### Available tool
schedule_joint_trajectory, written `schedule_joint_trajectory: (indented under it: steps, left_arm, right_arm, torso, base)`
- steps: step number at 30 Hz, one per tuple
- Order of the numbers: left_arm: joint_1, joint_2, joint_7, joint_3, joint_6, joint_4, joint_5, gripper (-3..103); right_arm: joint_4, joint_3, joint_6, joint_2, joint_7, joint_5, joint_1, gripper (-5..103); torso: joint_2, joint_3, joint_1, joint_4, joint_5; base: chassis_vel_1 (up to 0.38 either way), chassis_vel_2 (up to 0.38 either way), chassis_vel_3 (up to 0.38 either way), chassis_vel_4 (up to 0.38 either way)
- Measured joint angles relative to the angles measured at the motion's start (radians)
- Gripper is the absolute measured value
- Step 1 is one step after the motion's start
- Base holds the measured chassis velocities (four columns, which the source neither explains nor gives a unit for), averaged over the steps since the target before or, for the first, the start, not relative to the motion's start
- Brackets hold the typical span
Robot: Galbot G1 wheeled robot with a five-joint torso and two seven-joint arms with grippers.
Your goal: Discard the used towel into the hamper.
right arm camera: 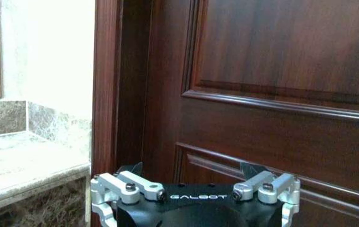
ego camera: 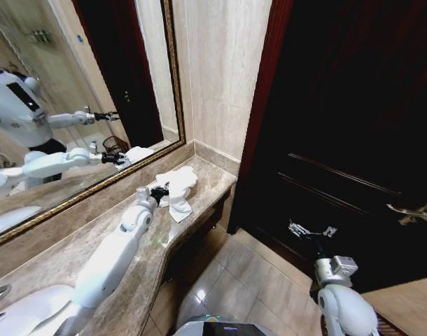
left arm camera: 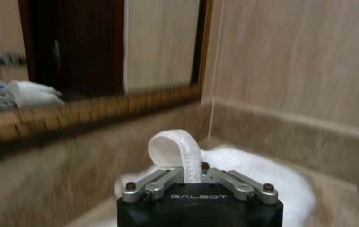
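Up on the marble counter [ego camera: 129, 262], the left gripper [ego camera: 159, 192] is stretched toward the far end, clenched on a fold of the white towel [ego camera: 178, 189]. From the left wrist, a loop of the towel [left arm camera: 179, 153] stands up between the closed fingers [left arm camera: 151, 185], with the rest of the cloth bunched on the stone just behind, close to the tiled wall [left arm camera: 293, 61]. The towel lies in the counter's far corner, below the gold-framed mirror [ego camera: 73, 98] and beside the marble backsplash.

The right gripper [ego camera: 308, 231] is held level in front of the door, well apart from the counter, with its fingers [right arm camera: 132, 184] spread wide and nothing between them. It faces the dark wooden door [right arm camera: 280, 85], whose handle [ego camera: 413, 210] shows at the head view's right.

A reddish-brown basket shape [ego camera: 115, 145] appears in the mirror's reflection; it is probably the hamper, though too small to be sure.
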Motion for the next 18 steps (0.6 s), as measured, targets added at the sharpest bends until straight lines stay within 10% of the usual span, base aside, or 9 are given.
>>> schedule_joint_trajectory:
  steps: [18]
  left_arm:
    - [0.193, 0.065, -0.014, -0.188, -0.055, -0.274, -0.005, 2]
  right_arm:
    - [0.027, -0.001, -0.043, -0.017, 0.011, 0.067, 0.013, 100]
  torso:
    - [0.000, 0.000, 0.000, 0.0001, -0.0001]
  base:
    - [0.000, 0.000, 0.000, 0.000]
